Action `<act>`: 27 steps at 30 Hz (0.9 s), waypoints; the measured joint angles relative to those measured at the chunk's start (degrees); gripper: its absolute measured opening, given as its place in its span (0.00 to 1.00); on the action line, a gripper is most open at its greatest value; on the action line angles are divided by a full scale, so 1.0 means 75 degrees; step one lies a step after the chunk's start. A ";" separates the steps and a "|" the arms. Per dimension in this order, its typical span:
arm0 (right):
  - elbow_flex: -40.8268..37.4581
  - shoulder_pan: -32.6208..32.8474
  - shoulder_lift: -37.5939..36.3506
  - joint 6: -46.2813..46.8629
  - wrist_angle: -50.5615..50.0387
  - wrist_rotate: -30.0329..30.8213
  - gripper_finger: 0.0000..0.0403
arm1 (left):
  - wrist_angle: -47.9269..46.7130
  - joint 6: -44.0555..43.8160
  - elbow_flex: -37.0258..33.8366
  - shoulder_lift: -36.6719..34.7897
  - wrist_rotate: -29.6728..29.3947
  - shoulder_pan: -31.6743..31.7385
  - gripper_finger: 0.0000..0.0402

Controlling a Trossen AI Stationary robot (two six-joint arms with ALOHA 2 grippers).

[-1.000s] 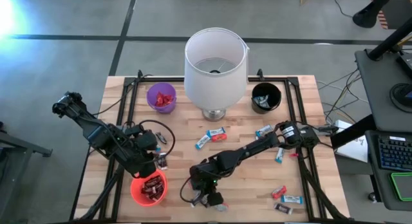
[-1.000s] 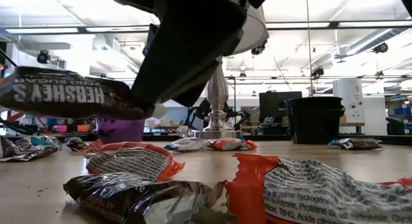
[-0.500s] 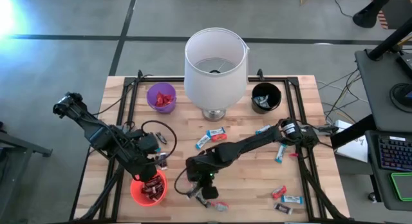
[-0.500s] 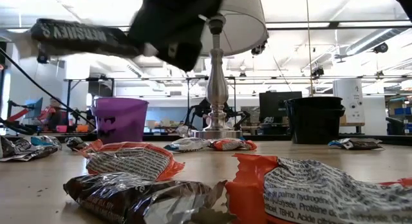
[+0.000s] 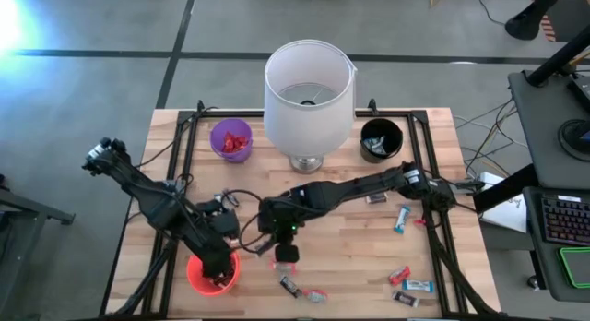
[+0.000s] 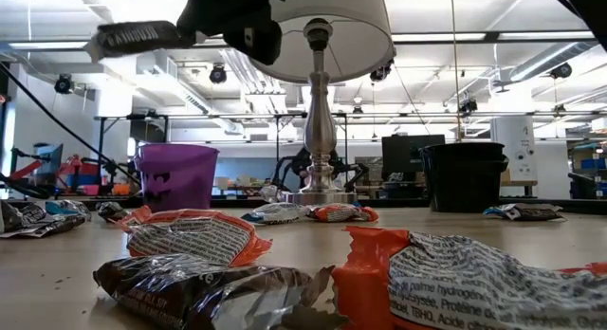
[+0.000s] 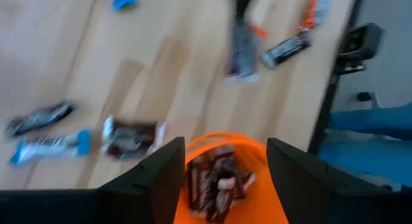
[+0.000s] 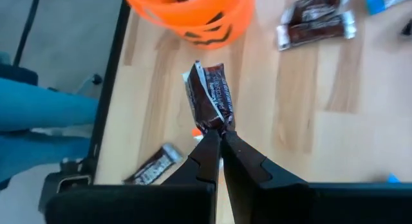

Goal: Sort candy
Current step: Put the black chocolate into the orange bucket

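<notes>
Hovering left gripper (image 7: 222,163), orange cup (image 7: 225,143) rim

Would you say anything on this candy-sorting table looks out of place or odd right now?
The table lamp stands out: it sits mid-table among the cups and has no part in sorting. Otherwise, loose candy is scattered over the wood, as expected. The right gripper pinches a dark candy bar by one end, so it hangs askew.

We see one dark brown bar (image 8: 211,98) lifted off the table, pinched at one end; more candy (image 5: 412,286) lies scattered flat, red, blue-white and dark.
</notes>
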 joint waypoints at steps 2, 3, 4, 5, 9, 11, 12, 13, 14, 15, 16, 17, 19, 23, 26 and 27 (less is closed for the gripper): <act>0.0046 -0.0066 0.0000 0.0038 0.0030 0.0029 0.02 | 0.0403 0.0364 0.0003 0.0129 0.0053 0.0003 0.48; 0.0069 -0.0091 0.0000 0.0064 0.0026 0.0029 0.02 | 0.0571 0.0491 0.0003 0.0201 0.0058 0.0003 0.48; 0.0095 -0.0117 0.0000 0.0089 0.0010 0.0031 0.02 | 0.0727 0.0614 0.0003 0.0259 0.0069 0.0008 0.47; 0.0120 -0.0134 0.0000 0.0126 0.0007 0.0036 0.02 | 0.0798 0.0687 0.0003 0.0309 0.0094 0.0019 0.47; 0.0269 -0.0140 0.0000 0.0129 -0.0060 0.0043 0.02 | 0.0784 0.0648 0.0003 0.0388 0.0076 0.0029 0.45; 0.0351 -0.0137 0.0000 0.0070 -0.0150 0.0040 0.02 | 0.0778 0.0570 0.0003 0.0361 0.0070 0.0029 0.44; 0.0387 -0.0137 0.0000 0.0059 -0.0207 0.0037 0.02 | 0.0770 0.0503 0.0003 0.0334 0.0054 0.0026 0.44; 0.0400 -0.0137 0.0000 0.0059 -0.0216 0.0040 0.02 | 0.0720 0.0472 0.0003 0.0309 0.0045 0.0029 0.43; 0.0406 -0.0137 -0.0002 0.0059 -0.0215 0.0039 0.02 | 0.0639 0.0441 0.0005 0.0274 0.0039 0.0029 0.43; 0.0406 -0.0137 -0.0008 0.0056 -0.0215 0.0039 0.02 | 0.0526 0.0391 0.0006 0.0231 0.0039 0.0026 0.43; 0.0406 -0.0137 -0.0012 0.0054 -0.0215 0.0037 0.02 | 0.0371 0.0329 0.0005 0.0173 0.0029 0.0026 0.43; 0.0406 -0.0137 -0.0015 0.0052 -0.0215 0.0037 0.02 | 0.0165 0.0228 0.0006 0.0092 0.0019 0.0026 0.43; 0.0406 -0.0140 -0.0018 -0.0009 -0.0211 0.0039 0.02 | -0.0099 0.0041 0.0005 -0.0115 -0.0045 0.0026 0.43; 0.0409 -0.0154 -0.0029 -0.0072 -0.0211 0.0031 0.02 | 0.0037 -0.0080 0.0003 -0.0499 -0.0252 0.0026 0.43; 0.0409 -0.0212 -0.0032 -0.0070 -0.0218 0.0027 0.02 | 0.0184 -0.0175 0.0003 -0.0680 -0.0303 0.0026 0.43; 0.0409 -0.0251 -0.0032 -0.0068 -0.0218 0.0045 0.02 | 0.0235 -0.0183 0.0003 -0.0716 -0.0312 0.0026 0.43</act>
